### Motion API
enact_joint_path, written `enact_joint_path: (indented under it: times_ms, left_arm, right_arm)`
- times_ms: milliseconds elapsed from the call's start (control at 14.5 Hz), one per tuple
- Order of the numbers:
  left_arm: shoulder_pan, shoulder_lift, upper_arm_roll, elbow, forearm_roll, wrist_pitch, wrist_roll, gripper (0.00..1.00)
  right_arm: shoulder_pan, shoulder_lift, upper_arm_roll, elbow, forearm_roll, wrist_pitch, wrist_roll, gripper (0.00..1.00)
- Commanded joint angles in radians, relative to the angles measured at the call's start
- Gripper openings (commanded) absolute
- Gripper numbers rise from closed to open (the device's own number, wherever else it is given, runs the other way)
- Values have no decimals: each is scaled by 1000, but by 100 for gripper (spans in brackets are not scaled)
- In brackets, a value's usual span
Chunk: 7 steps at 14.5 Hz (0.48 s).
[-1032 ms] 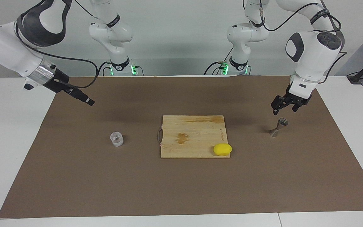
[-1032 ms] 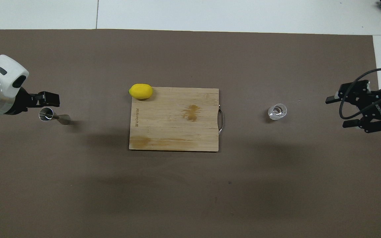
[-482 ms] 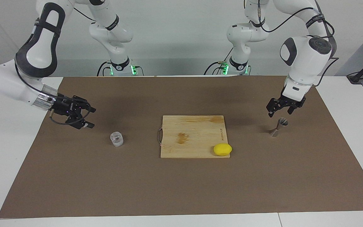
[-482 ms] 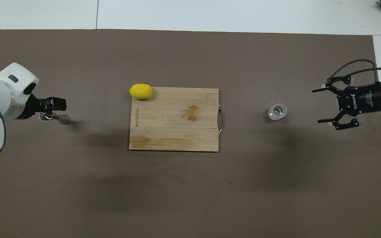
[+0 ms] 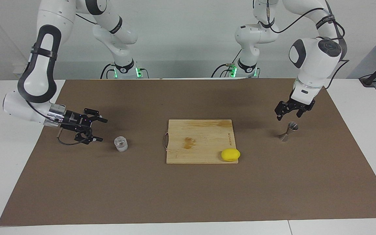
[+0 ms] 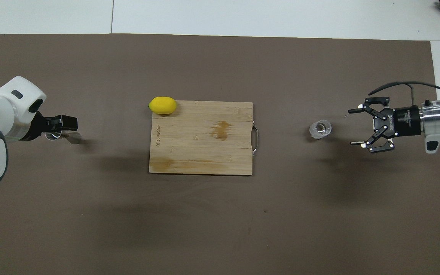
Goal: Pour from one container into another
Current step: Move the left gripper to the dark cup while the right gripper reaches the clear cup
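Observation:
The small clear glass cup point(image 5: 121, 144) point(image 6: 320, 129) stands upright on the brown mat toward the right arm's end. My right gripper point(image 5: 102, 130) point(image 6: 353, 127) hangs low over the mat beside it, slanting down. It is open toward the cup, with a gap between them. The silver hourglass jigger point(image 5: 287, 130) point(image 6: 73, 138) stands upright toward the left arm's end. My left gripper point(image 5: 287, 116) point(image 6: 57, 128) points down well above its rim, open and holding nothing. It hides part of the jigger's top in the overhead view.
A wooden cutting board point(image 5: 207, 133) point(image 6: 201, 152) lies in the middle of the mat point(image 5: 188, 189), handle toward the cup. A yellow lemon point(image 5: 230, 154) point(image 6: 162, 105) sits on the board's corner farthest from the robots, toward the jigger.
My right arm swung down and in toward the cup, its gripper now slanting down toward it. My left gripper shifted slightly over the jigger. Cup, jigger, board and lemon have not moved.

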Motion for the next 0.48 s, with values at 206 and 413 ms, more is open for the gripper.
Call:
enact_joint_path:
  times_ms: [206, 413]
  left_arm:
    - [15, -16, 10, 37, -173, -37, 204, 100]
    - [81, -10, 11, 51, -300, -50, 443, 100]
  right_arm:
    - [-27, 87, 17, -30, 87, -4, -30, 100]
    - [-23, 102, 20, -28, 127, 31, -30, 100]
